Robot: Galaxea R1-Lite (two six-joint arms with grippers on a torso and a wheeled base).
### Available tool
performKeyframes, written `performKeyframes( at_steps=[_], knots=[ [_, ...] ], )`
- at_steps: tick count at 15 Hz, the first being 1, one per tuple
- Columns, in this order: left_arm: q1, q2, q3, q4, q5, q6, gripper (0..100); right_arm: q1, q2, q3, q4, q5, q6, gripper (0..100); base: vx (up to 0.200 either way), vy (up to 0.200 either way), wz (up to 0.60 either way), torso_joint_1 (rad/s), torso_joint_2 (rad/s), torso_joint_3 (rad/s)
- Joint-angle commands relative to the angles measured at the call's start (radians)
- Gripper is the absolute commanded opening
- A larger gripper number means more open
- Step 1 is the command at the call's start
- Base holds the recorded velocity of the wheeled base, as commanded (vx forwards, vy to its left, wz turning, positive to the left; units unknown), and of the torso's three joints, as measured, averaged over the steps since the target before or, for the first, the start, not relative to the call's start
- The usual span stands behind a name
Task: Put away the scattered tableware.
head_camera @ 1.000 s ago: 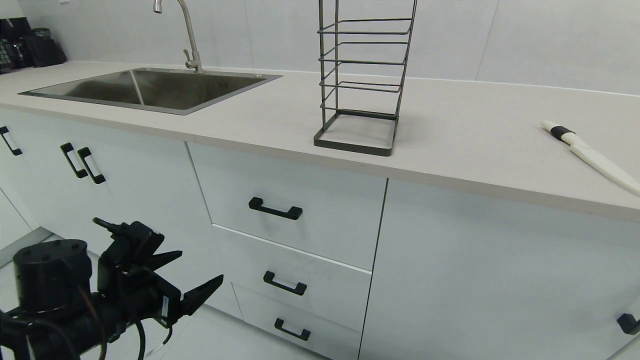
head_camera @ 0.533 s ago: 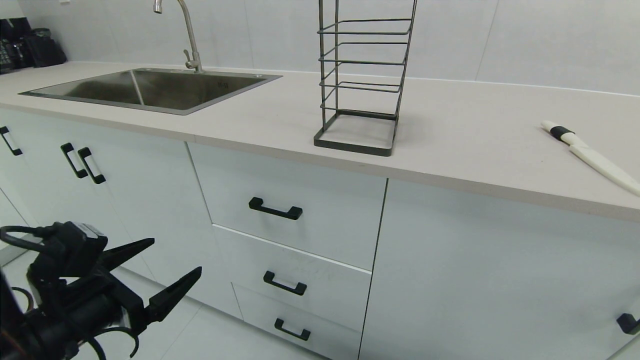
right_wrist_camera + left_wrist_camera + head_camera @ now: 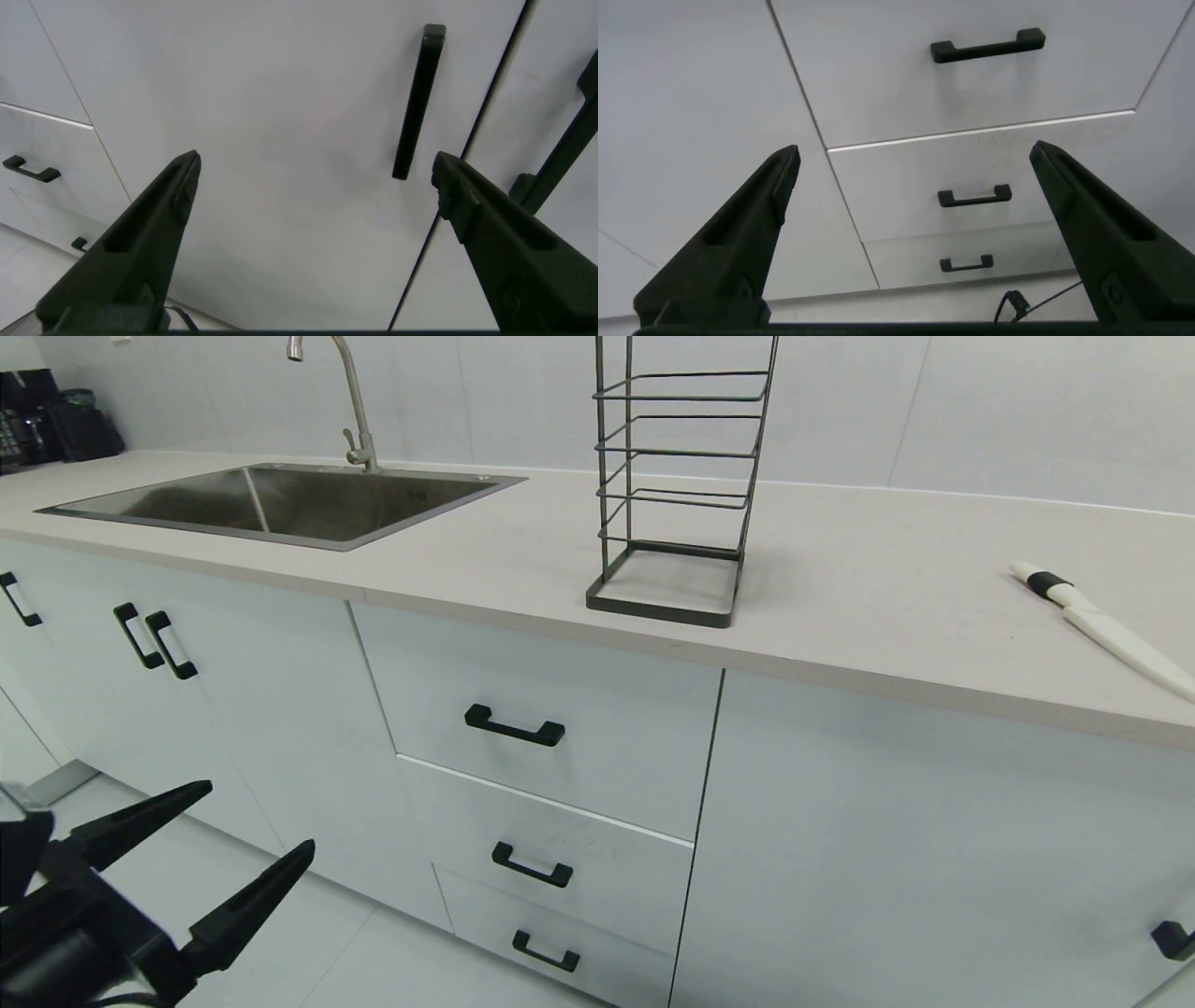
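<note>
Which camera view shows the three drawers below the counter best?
The head view: all three drawers appear with fronts and handles, nothing covering them. The left wrist view shows the three handles framed by the open left pincer, the top drawer cut off. The right wrist view catches two handles.

The left gripper point(image 3: 252, 819) is matte black, its two fingers point(image 3: 247, 896) long, flat-sided wedges that taper to narrow tips and widen toward a blocky black base. A thin black cable point(image 3: 1011, 301) loops beneath the fingers. The right gripper point(image 3: 316, 161) has the same black wedge fingers.
</note>
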Motion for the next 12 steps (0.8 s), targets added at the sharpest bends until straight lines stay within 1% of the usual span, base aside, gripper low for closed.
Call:
performKeyframes(
  at_steps=[1, 2, 3, 4, 5, 6, 7, 9, 10, 11, 12],
  knots=[
    [0.044, -0.366, 0.0, 0.244, 0.001, -0.01, 100, 0.0, 0.001, 0.002, -0.001, 0.001, 0.001, 100, 0.0, 0.0, 0.0, 0.0, 0.0, 0.0],
    [0.056, -0.47, -0.008, 0.361, -0.001, -0.027, 100, 0.0, 0.001, 0.0, 0.001, 0.001, 0.001, 100, 0.0, 0.0, 0.0, 0.0, 0.0, 0.0],
    [0.056, -0.575, -0.017, 0.479, -0.001, -0.05, 100, 0.0, 0.001, 0.002, 0.001, 0.001, 0.001, 100, 0.0, 0.0, 0.0, 0.0, 0.0, 0.0],
    [0.058, -0.624, -0.022, 0.537, 0.001, -0.055, 100, 0.0, 0.001, 0.002, 0.001, 0.001, 0.001, 100, 0.0, 0.0, 0.0, 0.0, 0.0, 0.0],
    [0.076, -0.745, -0.02, 0.672, 0.002, -0.056, 100, 0.0, 0.001, 0.0, 0.001, 0.001, 0.001, 100, 0.0, 0.0, 0.0, 0.0, 0.0, 0.0],
    [0.102, -0.831, -0.019, 0.758, -0.001, -0.055, 100, 0.0, 0.001, 0.0, 0.001, 0.001, 0.001, 100, 0.0, 0.0, 0.0, 0.0, 0.0, 0.0],
    [0.118, -0.895, -0.014, 0.824, -0.002, -0.055, 100, 0.0, 0.001, 0.0, 0.001, 0.002, 0.001, 100, 0.0, 0.0, 0.0, 0.0, 0.0, 0.0],
    [0.127, -1.006, 0.0, 0.928, 0.002, -0.061, 100, 0.0, 0.001, 0.0, 0.001, 0.001, 0.001, 100, 0.0, 0.0, 0.0, 0.0, 0.0, 0.0],
    [0.144, -1.04, -0.005, 0.939, 0.004, -0.087, 100, 0.0, 0.001, 0.0, 0.001, 0.002, 0.001, 100, 0.0, 0.0, 0.0, 0.0, 0.0, 0.0],
    [0.144, -1.04, -0.002, 0.927, 0.012, -0.091, 100, 0.0, 0.001, 0.0, 0.001, 0.002, 0.001, 100, 0.0, 0.0, 0.0, 0.0, 0.0, 0.0],
    [0.144, -1.04, 0.0, 0.933, 0.082, -0.078, 100, 0.0, 0.001, 0.0, 0.001, 0.001, 0.001, 100, 0.0, 0.0, 0.0, 0.0, 0.0, 0.0]
  ],
)
